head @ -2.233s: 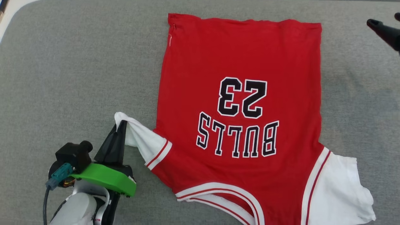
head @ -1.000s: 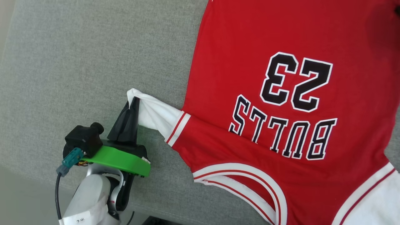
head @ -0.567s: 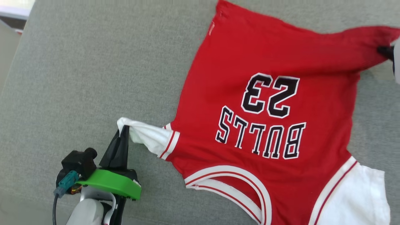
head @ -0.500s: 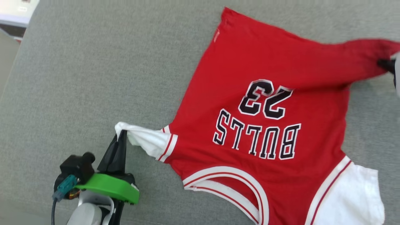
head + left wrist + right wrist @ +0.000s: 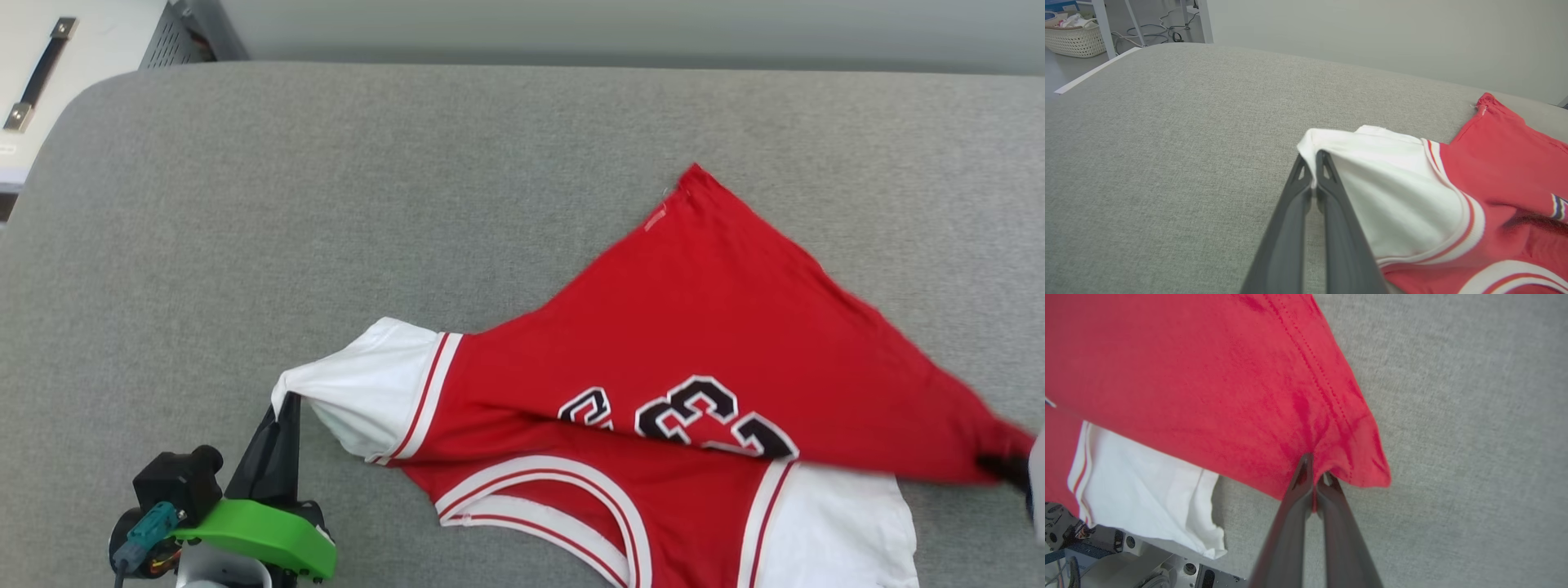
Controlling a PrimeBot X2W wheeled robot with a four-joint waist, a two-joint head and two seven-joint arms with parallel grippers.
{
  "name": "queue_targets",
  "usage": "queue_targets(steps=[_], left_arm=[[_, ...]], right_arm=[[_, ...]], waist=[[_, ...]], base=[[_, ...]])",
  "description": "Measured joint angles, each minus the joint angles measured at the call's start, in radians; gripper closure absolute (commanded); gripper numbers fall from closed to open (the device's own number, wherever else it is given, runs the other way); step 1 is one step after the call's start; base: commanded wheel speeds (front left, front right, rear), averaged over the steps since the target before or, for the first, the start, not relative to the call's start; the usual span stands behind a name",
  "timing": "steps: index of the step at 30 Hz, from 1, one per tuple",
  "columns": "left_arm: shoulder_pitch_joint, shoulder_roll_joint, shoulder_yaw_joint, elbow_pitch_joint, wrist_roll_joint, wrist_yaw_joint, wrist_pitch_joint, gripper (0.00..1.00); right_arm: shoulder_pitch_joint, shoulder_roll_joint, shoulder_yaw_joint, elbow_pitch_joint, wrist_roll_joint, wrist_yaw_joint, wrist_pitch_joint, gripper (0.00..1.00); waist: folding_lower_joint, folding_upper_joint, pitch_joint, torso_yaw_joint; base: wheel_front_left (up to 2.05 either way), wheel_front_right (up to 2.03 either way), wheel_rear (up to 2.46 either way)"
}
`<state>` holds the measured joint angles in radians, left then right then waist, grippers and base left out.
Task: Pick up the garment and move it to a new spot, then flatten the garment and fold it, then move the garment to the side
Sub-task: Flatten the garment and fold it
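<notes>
The garment [image 5: 702, 327] lies on the grey surface [image 5: 326, 204], near right. The left gripper [image 5: 1312, 159] clamps its white sleeve; the right gripper [image 5: 1315, 467] clamps its red hem corner. A far-left basket [image 5: 1075, 41] holds pale items.

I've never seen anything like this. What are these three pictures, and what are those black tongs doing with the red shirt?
All three come from one two-armed robot. The wide picture looks down from its head at a grey padded surface, where a red jersey lies. The other two come from cameras on its wrists, each looking along that arm's two dark fingers. The left gripper is shut on the edge of a white sleeve. The right gripper is shut on a hem corner, with red cloth folded over part of the printed number.
</notes>
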<state>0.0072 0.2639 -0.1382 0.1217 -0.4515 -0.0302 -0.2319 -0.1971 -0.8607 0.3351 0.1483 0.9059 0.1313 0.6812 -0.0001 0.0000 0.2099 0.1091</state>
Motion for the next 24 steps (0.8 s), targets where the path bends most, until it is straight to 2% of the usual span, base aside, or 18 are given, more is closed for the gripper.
queue_targets(steps=[7, 15, 16, 17, 18, 24], left_arm=[[0.019, 0.016, 0.006, -0.01, -0.007, 0.01, 0.01, 1.0], [0.019, 0.017, 0.001, -0.011, -0.007, 0.013, 0.01, 1.0], [0.019, 0.017, 0.0, -0.011, -0.007, 0.013, 0.01, 1.0], [0.019, 0.017, 0.0, -0.011, -0.007, 0.013, 0.01, 1.0], [0.019, 0.018, -0.001, -0.01, -0.007, 0.016, 0.01, 1.0], [0.019, 0.018, -0.011, -0.014, -0.007, 0.018, 0.009, 1.0]], right_arm=[[0.274, 0.073, -0.094, -0.081, 0.002, 0.0, 0.014, 1.0], [0.354, 0.184, -0.15, -0.109, -0.063, 0.0, 0.02, 1.0], [0.354, 0.194, -0.161, -0.116, -0.077, 0.0, 0.012, 0.79], [0.354, 0.2, -0.17, -0.125, -0.086, 0.0, 0.007, 0.25], [0.352, 0.209, -0.184, -0.14, -0.091, 0.0, -0.001, 0.0], [0.269, 0.219, -0.287, -0.262, -0.134, 0.0, -0.072, 0.0]], waist=[[0.0, 0.0, -0.037, -0.04], [0.0, 0.0, -0.037, -0.052], [0.0, 0.0, -0.037, -0.053], [0.0, 0.0, -0.038, -0.053], [0.0, 0.0, -0.039, -0.054], [0.0, 0.0, -0.038, -0.05]], base=[[0.0, 0.0, 0.0], [0.0, 0.0, 0.0], [0.0, 0.0, 0.0], [0.0, 0.0, 0.0], [0.0, 0.0, 0.0], [0.0, 0.0, 0.0]])
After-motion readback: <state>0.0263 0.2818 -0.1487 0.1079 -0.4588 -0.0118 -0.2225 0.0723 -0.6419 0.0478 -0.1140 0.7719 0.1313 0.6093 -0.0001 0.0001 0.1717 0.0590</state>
